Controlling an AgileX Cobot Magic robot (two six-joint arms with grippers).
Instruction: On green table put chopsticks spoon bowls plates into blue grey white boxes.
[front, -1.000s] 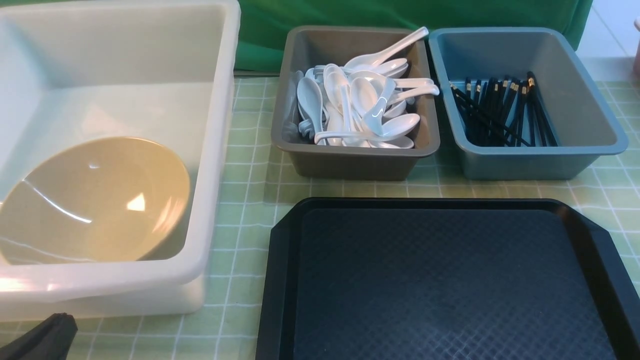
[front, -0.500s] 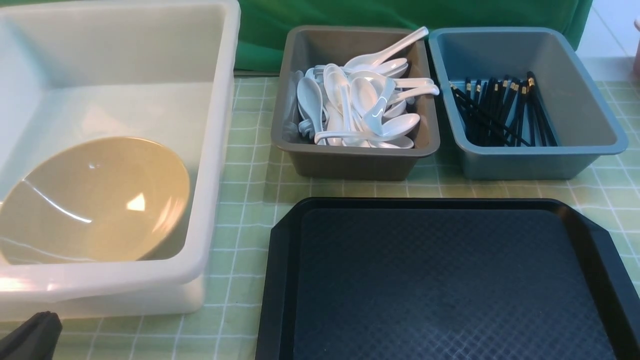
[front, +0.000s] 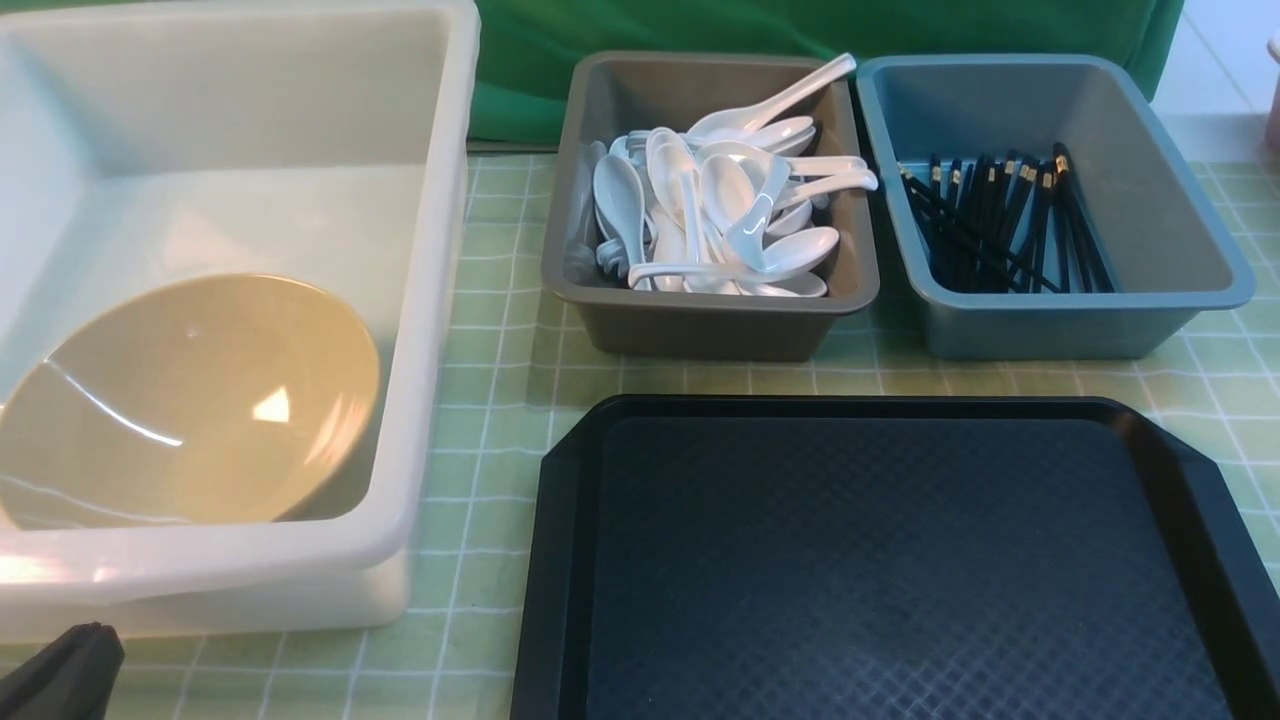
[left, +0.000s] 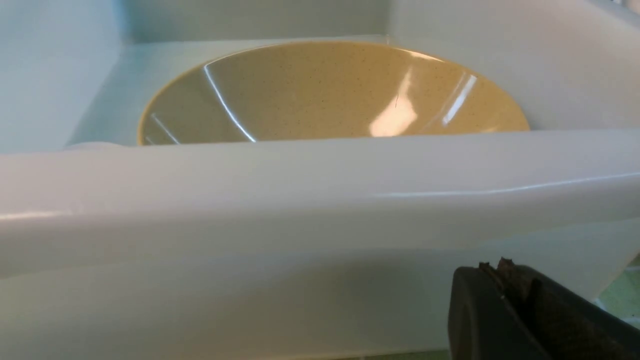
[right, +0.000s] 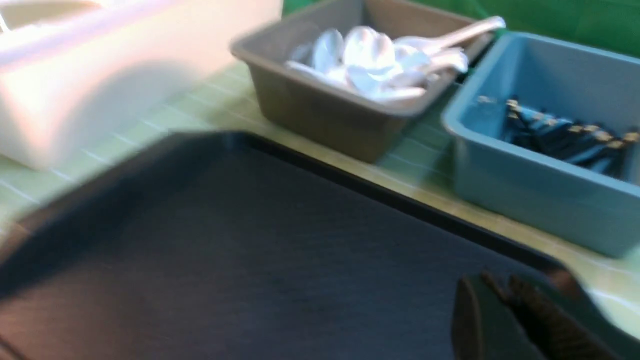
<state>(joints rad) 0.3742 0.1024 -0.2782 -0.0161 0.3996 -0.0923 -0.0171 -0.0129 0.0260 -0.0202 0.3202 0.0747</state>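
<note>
Bowl sits tilted in the white box; sorting looks all but finished.
Spoons fill the grey box and chopsticks lie in the blue box on the green table, while the black tray is bare and no plates show. The left hand hangs low outside the white box's near wall, fingers together and empty. The right hand hovers over the tray's corner, too blurred to tell its state. Next, I'd judge, both arms only need to pull clear.
</note>
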